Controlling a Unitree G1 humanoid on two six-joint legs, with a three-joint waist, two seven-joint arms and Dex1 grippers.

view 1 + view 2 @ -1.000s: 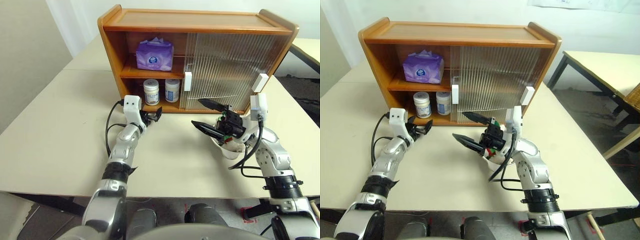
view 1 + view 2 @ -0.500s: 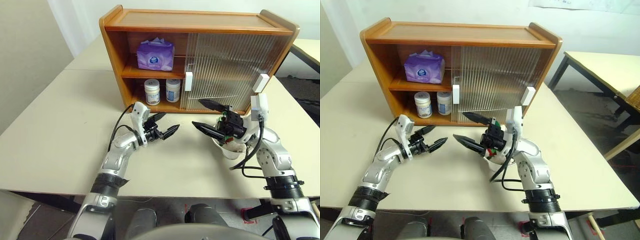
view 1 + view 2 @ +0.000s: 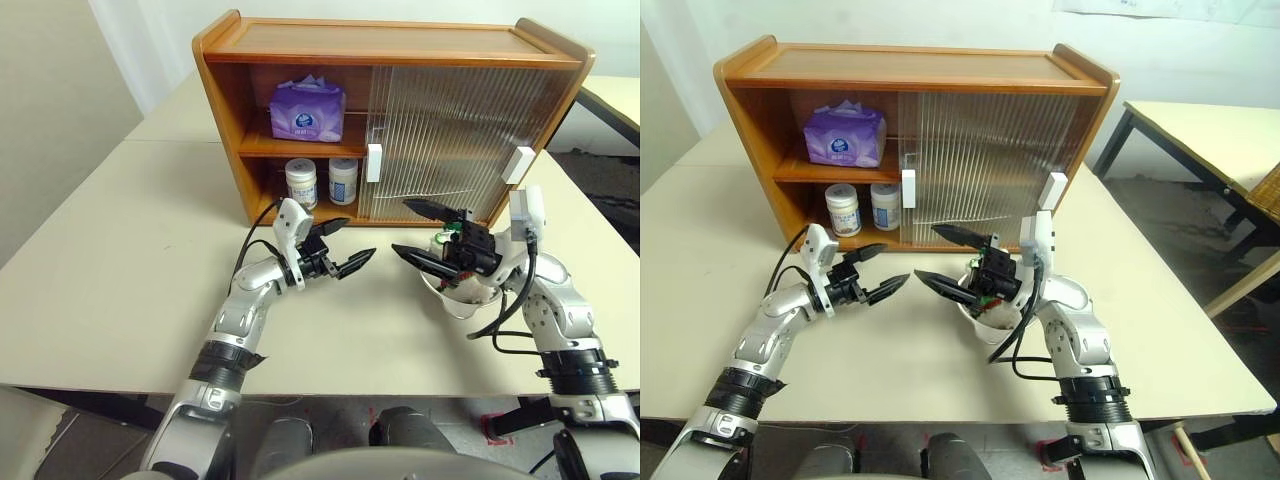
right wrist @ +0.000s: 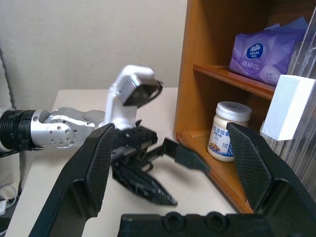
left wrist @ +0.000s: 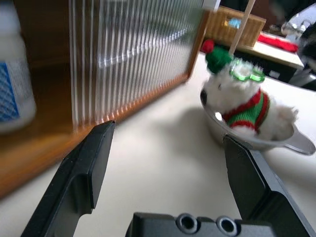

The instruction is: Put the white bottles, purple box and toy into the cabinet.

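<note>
Left gripper [image 3: 345, 248] and right gripper [image 3: 412, 232] both gape wide, empty, facing each other above the table [image 3: 120, 250].

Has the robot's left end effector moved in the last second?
Yes. The left end effector swung away from the cabinet opening, rightward toward the toy.

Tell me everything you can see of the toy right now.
The toy is a small white fluffy plush with a red-and-green striped band round its body, a green cap with a red top and a shiny green piece on the head. It sits upright in a white bowl on the table, in front of the cabinet and its closed sliding door. It is not in the cabinet yet. No gripper touches it.
</note>
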